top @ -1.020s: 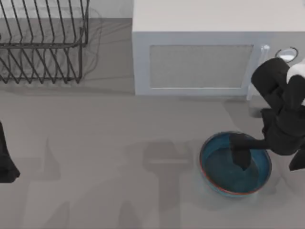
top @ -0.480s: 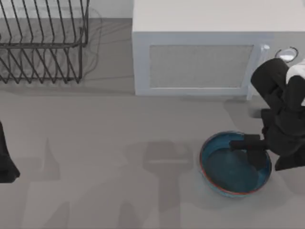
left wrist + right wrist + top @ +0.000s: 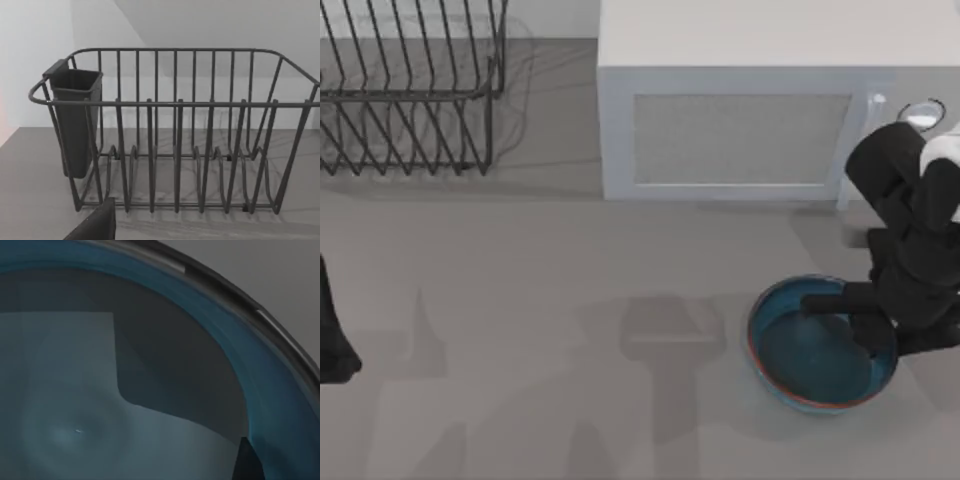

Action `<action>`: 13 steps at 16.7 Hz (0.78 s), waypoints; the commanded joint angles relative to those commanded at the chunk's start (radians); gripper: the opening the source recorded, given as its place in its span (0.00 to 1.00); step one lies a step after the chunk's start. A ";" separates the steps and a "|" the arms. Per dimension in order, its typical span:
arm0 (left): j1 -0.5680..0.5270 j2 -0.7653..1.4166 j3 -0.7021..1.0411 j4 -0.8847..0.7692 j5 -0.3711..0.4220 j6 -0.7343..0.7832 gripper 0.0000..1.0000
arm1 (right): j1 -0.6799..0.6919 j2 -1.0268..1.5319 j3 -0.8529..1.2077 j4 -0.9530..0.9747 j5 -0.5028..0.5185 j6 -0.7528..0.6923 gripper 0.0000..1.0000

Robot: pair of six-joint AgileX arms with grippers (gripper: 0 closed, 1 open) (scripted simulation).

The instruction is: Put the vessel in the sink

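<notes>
You had a teal-blue bowl (image 3: pixel 815 365) at about four o'clock on the table, a thin reddish-orange line tracing its rim; from the right wrist view its inside (image 3: pixel 75 405) read as paler grey-teal at the centre, deeper blue toward the wall. The right gripper (image 3: pixel 868 318) over it was black, its arm black with a white patch. The microwave (image 3: pixel 740 100) at one o'clock was white, its door panel a finely speckled light grey. The dish rack (image 3: pixel 410 95) at eleven o'clock was dark grey wire; its cup (image 3: pixel 75 120) was matte charcoal. The table (image 3: pixel 540 330) was plain mid-grey. The left arm (image 3: pixel 332 335) at nine o'clock was black.
</notes>
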 joint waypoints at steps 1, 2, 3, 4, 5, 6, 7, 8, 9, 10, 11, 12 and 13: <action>0.000 0.000 0.000 0.000 0.000 0.000 1.00 | 0.000 0.000 0.000 0.000 0.000 0.000 0.00; 0.000 0.000 0.000 0.000 0.000 0.000 1.00 | 0.000 0.000 0.000 0.000 0.000 0.000 0.00; 0.000 0.000 0.000 0.000 0.000 0.000 1.00 | 0.000 0.000 0.000 0.000 0.000 0.000 0.00; 0.000 0.000 0.000 0.000 0.000 0.000 1.00 | -0.001 -0.002 0.001 -0.001 0.001 0.000 0.00; 0.000 0.000 0.000 0.000 0.000 0.000 1.00 | 0.000 -0.002 0.003 -0.003 0.001 0.000 0.00; 0.000 0.000 0.000 0.000 0.000 0.000 1.00 | 0.000 -0.003 0.016 -0.016 0.001 0.000 0.00; 0.000 0.000 0.000 0.000 0.000 0.000 1.00 | 0.001 -0.006 0.039 -0.040 0.001 0.000 0.00; 0.000 0.000 0.000 0.000 0.000 0.000 1.00 | 0.001 -0.012 0.071 -0.074 0.001 0.001 0.00; 0.000 0.000 0.000 0.000 0.000 0.000 1.00 | 0.000 -0.020 0.108 -0.119 0.001 0.002 0.00; 0.000 0.000 0.000 0.000 0.000 0.000 1.00 | -0.001 -0.030 0.149 -0.174 0.001 0.002 0.00; 0.000 0.000 0.000 0.000 0.000 0.000 1.00 | -0.002 -0.041 0.192 -0.236 0.001 0.002 0.00; 0.000 0.000 0.000 0.000 0.000 0.000 1.00 | -0.003 -0.053 0.236 -0.303 0.001 0.001 0.00; 0.000 0.000 0.000 0.000 0.000 0.000 1.00 | -0.003 -0.066 0.281 -0.370 0.001 0.000 0.00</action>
